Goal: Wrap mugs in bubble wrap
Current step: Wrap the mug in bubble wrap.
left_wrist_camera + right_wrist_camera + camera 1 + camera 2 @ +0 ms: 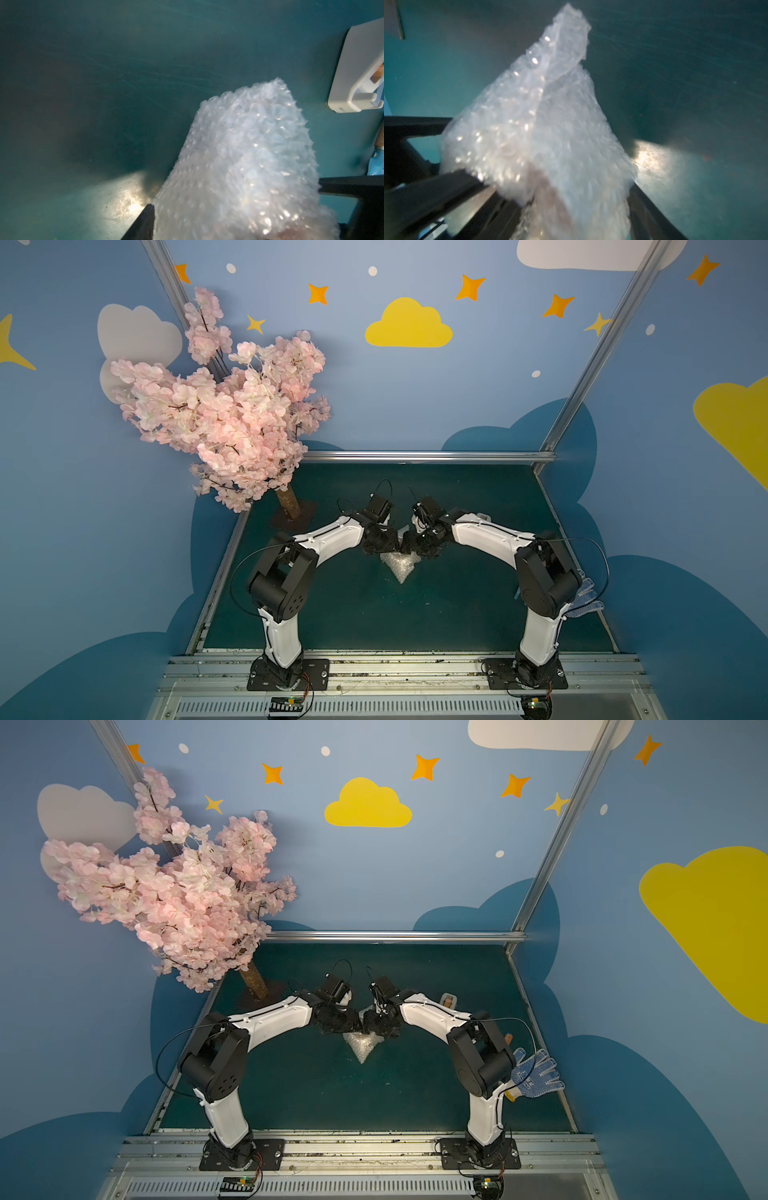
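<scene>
Reaching in from the nine o'clock side, my left pincer [388, 546] is part open around the bubble wrap [401, 568], which sits bunched at the middle of the table [374, 622], a shade toward twelve. One ribbed black finger [146, 221] presses into the film's edge.

Far out at ten o'clock stands a blossom tree [220, 406]: soft pink fabric petals, a rough brown trunk, a flat dark square foot. The table is a dull teal mat, scuffed with fine pale scratches.

The wrap is clear and crinkly, silvery where light catches its small bubbles. It is gathered into a lumpy bundle, with a loose triangular corner lying on the mat and pointing to six. A reddish-brown blur shows through the film close to my jaws; the mug itself I cannot make out.

My right pincer [412, 546] is closing on the same bundle from the three o'clock side, film between its jaws. At two o'clock sits a boxy cream plastic tape dispenser [357, 68] with a brown roll in it. At four o'clock, by the mat's edge, lies a knit glove [536, 1073], white with blue dots.
</scene>
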Robot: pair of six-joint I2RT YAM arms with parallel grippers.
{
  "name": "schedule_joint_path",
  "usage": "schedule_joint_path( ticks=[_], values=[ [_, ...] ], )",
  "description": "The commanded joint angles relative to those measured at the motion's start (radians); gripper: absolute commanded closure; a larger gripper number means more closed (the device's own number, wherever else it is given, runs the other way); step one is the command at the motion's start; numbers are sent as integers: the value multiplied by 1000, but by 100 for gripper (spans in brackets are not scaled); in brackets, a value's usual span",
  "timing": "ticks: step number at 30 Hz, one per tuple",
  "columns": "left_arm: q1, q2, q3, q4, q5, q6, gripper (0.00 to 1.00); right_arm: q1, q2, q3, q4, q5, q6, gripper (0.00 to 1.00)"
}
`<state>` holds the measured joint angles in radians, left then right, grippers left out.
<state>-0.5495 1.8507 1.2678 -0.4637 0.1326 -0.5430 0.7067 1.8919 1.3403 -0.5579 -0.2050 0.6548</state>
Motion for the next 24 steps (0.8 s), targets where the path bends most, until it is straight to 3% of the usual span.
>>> schedule_joint_path(
  ticks=[1, 7, 15, 24],
  values=[
    [32, 3, 35, -24, -13, 0, 43, 37, 53, -18, -50, 44, 89, 35],
    [74, -93, 31, -51, -26, -34, 41, 59, 39, -67, 28, 64, 294, 39],
    [82, -234, -132, -6, -46, -119, 33, 88, 31, -69, 52, 87, 540, 41],
    [65, -205, -191, 111, 27, -157, 31, 99, 15, -55, 83, 75, 613, 41]
  ],
)
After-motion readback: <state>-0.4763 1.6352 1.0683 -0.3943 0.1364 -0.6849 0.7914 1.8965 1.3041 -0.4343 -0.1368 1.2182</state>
